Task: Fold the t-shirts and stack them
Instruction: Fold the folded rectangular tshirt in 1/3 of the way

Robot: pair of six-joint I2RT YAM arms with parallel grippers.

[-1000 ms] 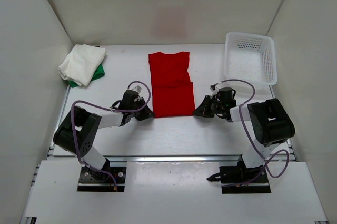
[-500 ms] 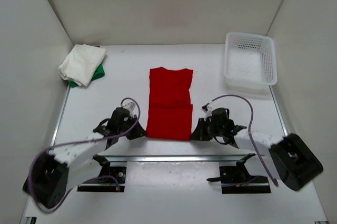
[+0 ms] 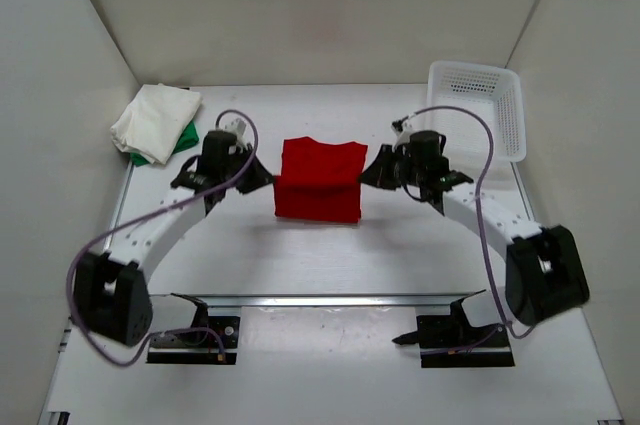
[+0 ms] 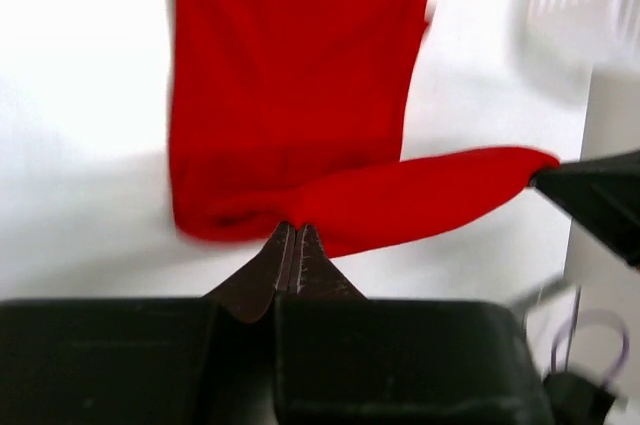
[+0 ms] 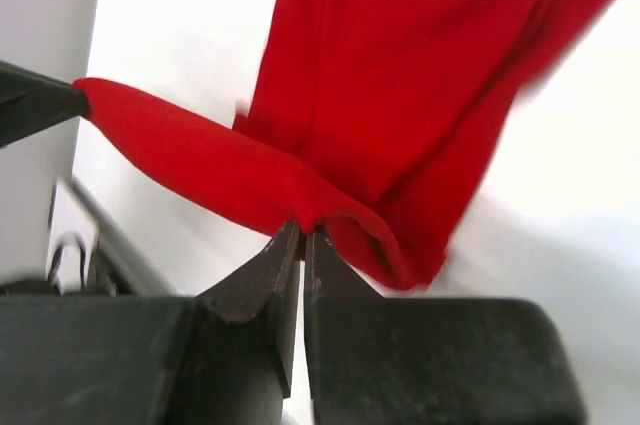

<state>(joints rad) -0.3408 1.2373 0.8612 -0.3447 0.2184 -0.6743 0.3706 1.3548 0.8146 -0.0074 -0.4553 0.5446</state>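
Top external view puts the plain red cloth t-shirt (image 3: 318, 185) at the middle of the white table (image 3: 330, 255), now a short, wide block rather than the long strip it was a second ago. Then its near hem lay flat towards the arm bases; since that moment the hem has been lifted and carried away from the bases, over the far half. The shirt looks raised between the arms, its near fold sagging.

The left gripper (image 3: 262, 177) holds the shirt's left corner and the right gripper (image 3: 372, 171) its right corner. Both wrist views show the dark fingers pressed together with a ridge of red cloth pinched at their tips, and the rest of the shirt hanging below, blurred.

I judge this to be the crosswise fold of the last shirt, roughly half made: the carried edge has yet to be laid down and squared on the far edge before release.

At the far left corner lies a folded off-white cloth t-shirt (image 3: 152, 120) on top of a bright green cloth t-shirt (image 3: 185, 139), the stack the red one must presumably join. A white plastic mesh basket (image 3: 475, 69) stands at the far right, well apart.
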